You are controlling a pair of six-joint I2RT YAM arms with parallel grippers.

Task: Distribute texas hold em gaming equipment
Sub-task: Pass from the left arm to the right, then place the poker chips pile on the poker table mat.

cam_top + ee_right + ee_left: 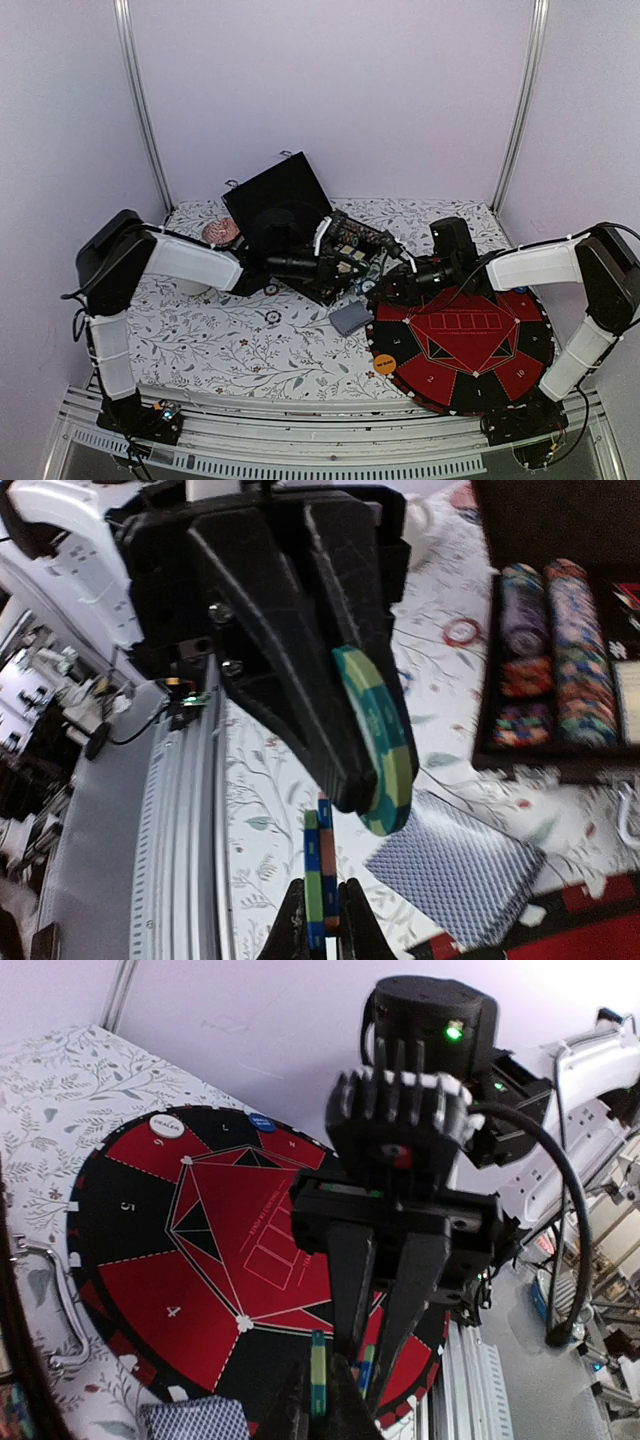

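Left claw (320, 1410) pinches a green-striped round chip (382, 742), right claw (320, 930) grips a multi-coloured chip stack (318, 880), crowded beside the red-and-black round mat (470, 340); a bump could spill both

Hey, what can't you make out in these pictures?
Top view: chips in the chip case, too small to tell apart.
Left wrist view: card deck, cut by the bottom edge; blue button disc, lettering too small.
Right wrist view: chip stack in the right gripper, edge-on and blurred, so uncountable.
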